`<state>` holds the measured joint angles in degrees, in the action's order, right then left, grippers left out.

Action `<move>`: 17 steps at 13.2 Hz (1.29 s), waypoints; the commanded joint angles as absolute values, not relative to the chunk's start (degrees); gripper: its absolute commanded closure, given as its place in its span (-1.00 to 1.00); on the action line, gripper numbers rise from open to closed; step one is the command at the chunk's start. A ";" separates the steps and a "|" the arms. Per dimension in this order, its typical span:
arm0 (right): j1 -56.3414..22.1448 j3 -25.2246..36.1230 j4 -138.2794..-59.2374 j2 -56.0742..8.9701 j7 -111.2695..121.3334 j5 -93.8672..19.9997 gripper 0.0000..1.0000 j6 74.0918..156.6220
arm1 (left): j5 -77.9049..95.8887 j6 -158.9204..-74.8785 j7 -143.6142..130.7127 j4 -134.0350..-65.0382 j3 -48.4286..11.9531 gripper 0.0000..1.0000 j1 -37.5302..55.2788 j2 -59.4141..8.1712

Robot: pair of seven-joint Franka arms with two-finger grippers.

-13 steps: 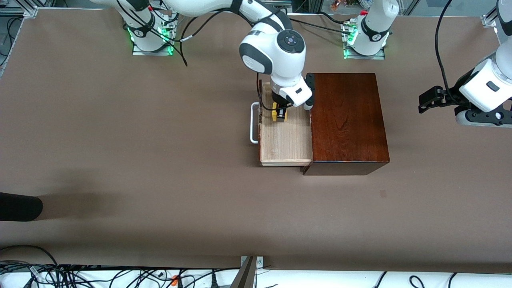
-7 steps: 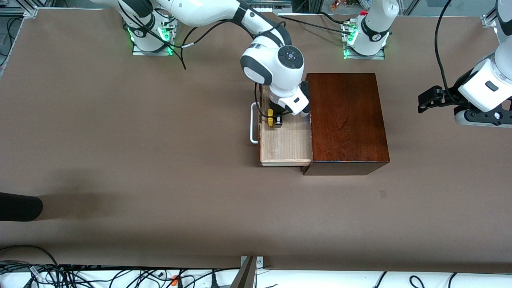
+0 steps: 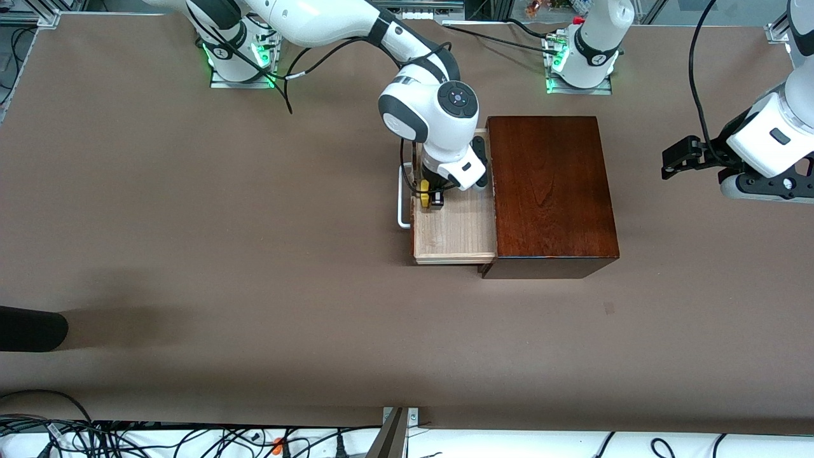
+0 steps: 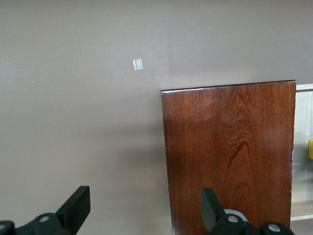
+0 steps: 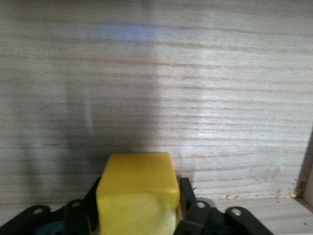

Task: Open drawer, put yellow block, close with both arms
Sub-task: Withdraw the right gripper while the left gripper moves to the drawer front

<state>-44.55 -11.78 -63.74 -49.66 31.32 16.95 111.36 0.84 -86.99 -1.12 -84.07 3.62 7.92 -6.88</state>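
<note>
Yellow block [image 3: 424,193] in open drawer [image 3: 455,232]

Right arm reaches from upper left of the front view to centre frame, wrist bent straight down, right pincer [image 3: 430,197] pointing at the tabletop, the yellow block [image 5: 138,193] between its fingers. Left arm waits at the right edge, raised, left pincer [image 3: 683,156] spread wide, holding nothing.

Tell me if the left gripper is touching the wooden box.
Apart. In the front view the left gripper hangs over bare table toward the left arm's end, with a plain stretch of table between it and the wooden box. Its fingers stand open.
</note>
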 commanded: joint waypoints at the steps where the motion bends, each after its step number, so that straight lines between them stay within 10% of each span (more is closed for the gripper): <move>1: -44.47 -11.43 -60.92 -48.69 31.91 17.58 -1.00 109.26 | 1.67 -86.40 -0.61 -84.20 3.78 -1.00 8.09 -6.50; 7: -37.73 -11.42 -57.39 -35.53 31.38 13.98 -1.00 101.08 | 1.58 -86.40 -0.70 -84.20 3.78 -1.00 8.09 -6.85; 12: -16.23 -11.16 -57.39 -25.15 31.38 -4.78 -1.00 98.72 | 1.84 -86.48 0.09 -83.85 2.20 -1.00 9.14 -7.56; 17: -5.45 -5.39 -57.66 -20.13 31.47 -7.20 -1.00 92.47 | 2.90 -87.88 -0.70 -81.39 -10.33 -1.00 10.45 -7.91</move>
<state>-5.89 -8.32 -55.44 -22.86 32.18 -5.88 93.80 2.99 -87.25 -0.73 -82.60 -5.32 9.53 -7.37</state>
